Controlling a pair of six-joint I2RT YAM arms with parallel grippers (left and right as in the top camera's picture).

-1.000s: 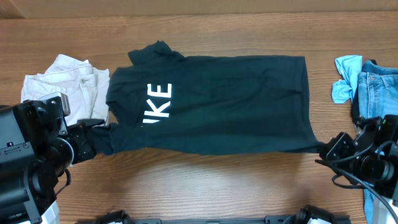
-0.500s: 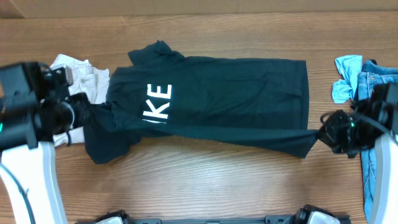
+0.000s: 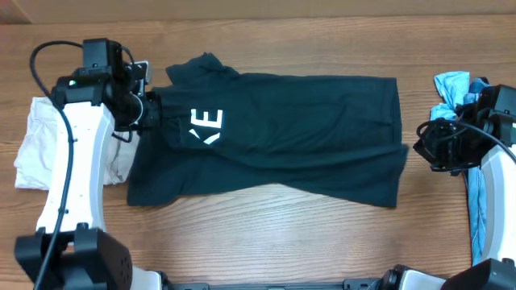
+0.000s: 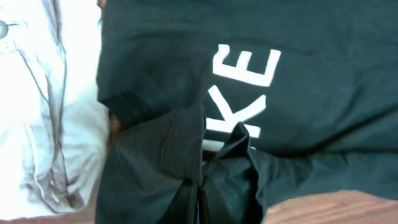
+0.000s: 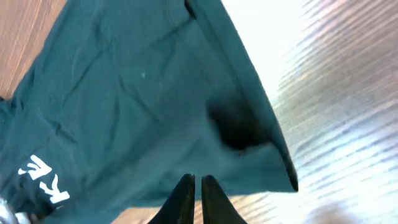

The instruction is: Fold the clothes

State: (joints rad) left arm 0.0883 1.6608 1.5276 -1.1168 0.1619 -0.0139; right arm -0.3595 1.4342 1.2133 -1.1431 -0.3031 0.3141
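Note:
The dark navy T-shirt lies lengthwise across the table, its near edge folded over so that only the white letters "KE" show. My left gripper is at the shirt's left end beside the letters. In the left wrist view it is shut on a bunched fold of the T-shirt. My right gripper hovers just off the shirt's right edge. In the right wrist view its fingers stand almost together with nothing between them, and the T-shirt lies below.
Cream-white shorts lie at the left, partly under the left arm and touching the shirt's left edge. Blue jeans lie at the far right, behind the right arm. Bare wood runs along the table's near edge.
Both grippers carried the shirt's near edge down and toward the far side, folding it over part of the lettering. The left arm swung from lower left to upper left. The right gripper no longer holds cloth.

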